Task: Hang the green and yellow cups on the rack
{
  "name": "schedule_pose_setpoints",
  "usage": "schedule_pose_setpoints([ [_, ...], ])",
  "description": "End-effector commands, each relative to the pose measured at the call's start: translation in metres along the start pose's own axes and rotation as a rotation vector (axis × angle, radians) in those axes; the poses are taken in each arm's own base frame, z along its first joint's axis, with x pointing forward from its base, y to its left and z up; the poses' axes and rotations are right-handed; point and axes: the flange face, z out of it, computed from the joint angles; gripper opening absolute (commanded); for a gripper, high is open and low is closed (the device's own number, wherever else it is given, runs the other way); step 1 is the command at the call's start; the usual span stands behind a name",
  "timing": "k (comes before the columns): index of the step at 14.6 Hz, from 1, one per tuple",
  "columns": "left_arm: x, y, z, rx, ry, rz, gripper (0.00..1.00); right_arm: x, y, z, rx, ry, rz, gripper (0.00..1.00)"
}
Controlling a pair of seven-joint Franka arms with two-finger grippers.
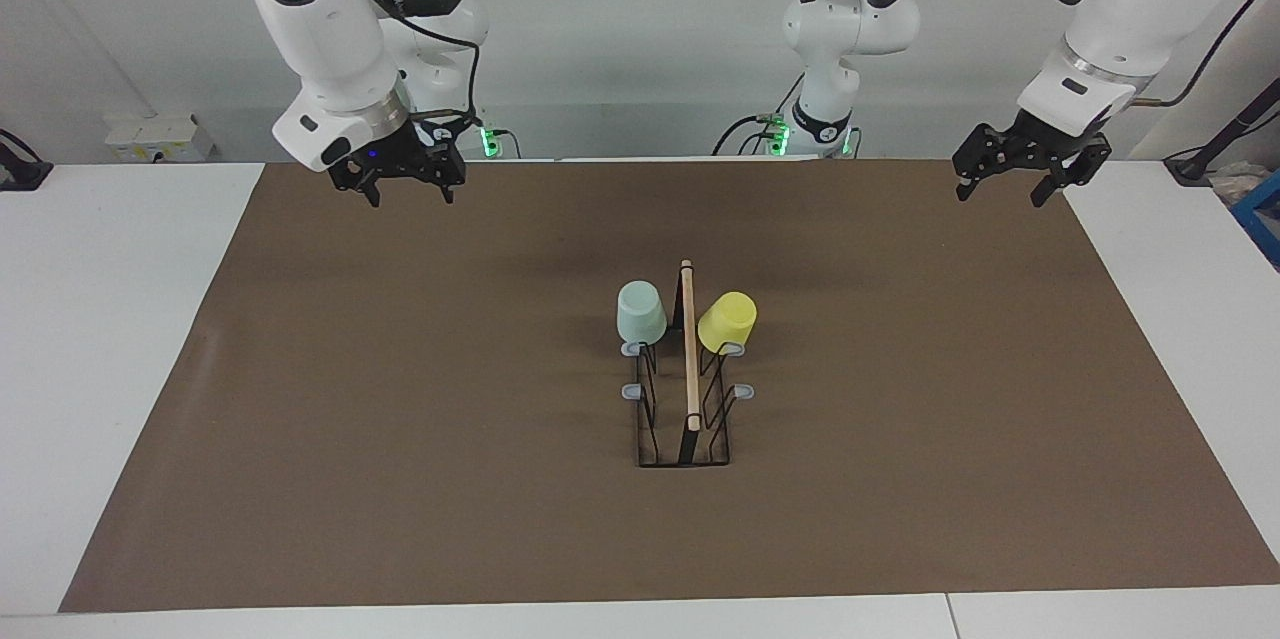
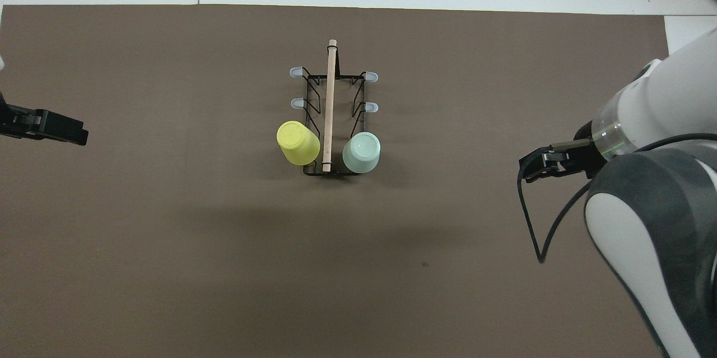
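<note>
Both grippers hang open and empty: the left gripper (image 1: pixel 1010 187) over one mat end, the right gripper (image 1: pixel 409 189) over the other. Mid-mat, the black wire rack (image 1: pixel 688 419) carries the mint-green plastic cup (image 1: pixel 640 312) and yellow plastic cup (image 1: pixel 727 321) upturned on its pegs nearest the robots.

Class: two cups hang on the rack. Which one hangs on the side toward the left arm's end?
The yellow cup; the green cup hangs across the rack's wooden bar.

Both arms are glossy white with rounded dark grey joint caps and a silver ring at each wrist. The right arm (image 1: pixel 320 29) and left arm (image 1: pixel 1130 9) end in black skeletal grippers with linked fingers (image 1: pixel 965 181). Black cables loop along both. Green lights glow at the bases.
</note>
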Motion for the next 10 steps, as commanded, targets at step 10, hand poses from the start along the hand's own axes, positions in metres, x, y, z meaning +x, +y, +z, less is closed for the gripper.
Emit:
schedule_pose_setpoints([
  [10,-0.009,0.002,-0.001,0.004,-0.001,-0.005,1.00,0.021,0.031,-0.014,0.097,0.128,0.027,1.00],
])
